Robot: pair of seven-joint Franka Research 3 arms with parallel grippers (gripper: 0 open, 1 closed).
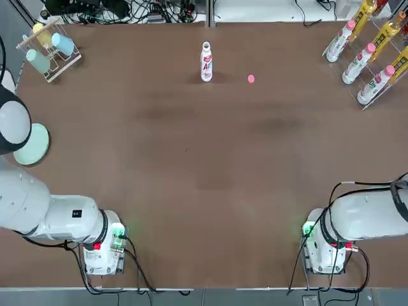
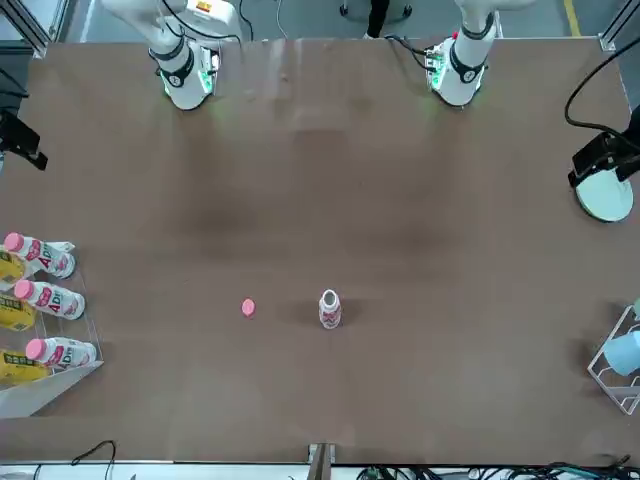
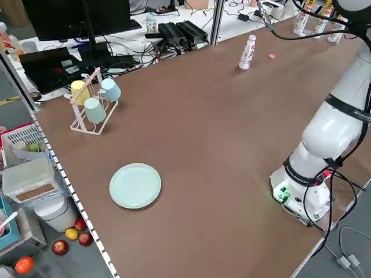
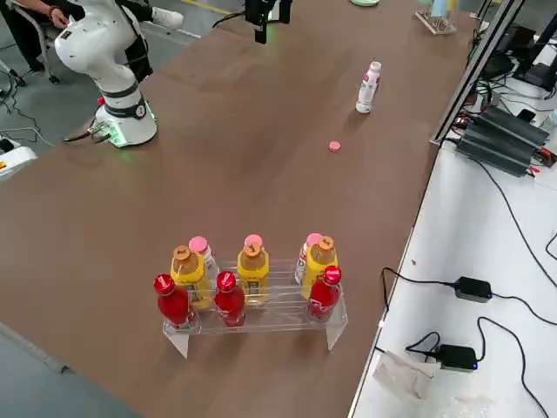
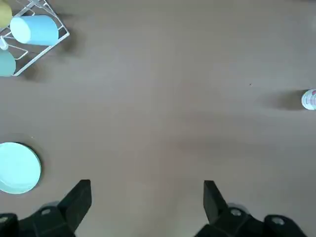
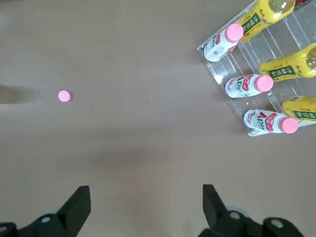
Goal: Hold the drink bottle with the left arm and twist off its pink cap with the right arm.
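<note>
while both grippers stand wide apart with nothing between their fingers, the left gripper (image 5: 148, 207) hangs over the left part of the tabletop (image 1: 191, 159), not far in from the left edge, and the right gripper (image 6: 147, 210) hangs over the right part, toward the right edge; neither touches anything. farther out, near the tabletop's far edge and roughly midway along it, the drink bottle (image 1: 206, 62) stands upright, white with a red-pink label, its neck uncapped. the pink cap (image 1: 251, 79) lies on the tabletop just beside it, on the side toward the far right corner, the two apart from each other. at that far right corner a clear rack (image 4: 283, 305) holds three more white bottles (image 6: 249, 85) with pink caps on, yellow bottles (image 6: 289, 68) and red bottles (image 4: 231, 300). near the far left corner a white wire rack (image 3: 87, 128) carries a yellow cup (image 3: 80, 91) and two bluish cups (image 3: 110, 90), and by the left edge, nearer the robot than that rack, a pale green round plate (image 3: 135, 185) lies flat. beyond the far edge are black cables (image 1: 143, 11) on a white surface.
</note>
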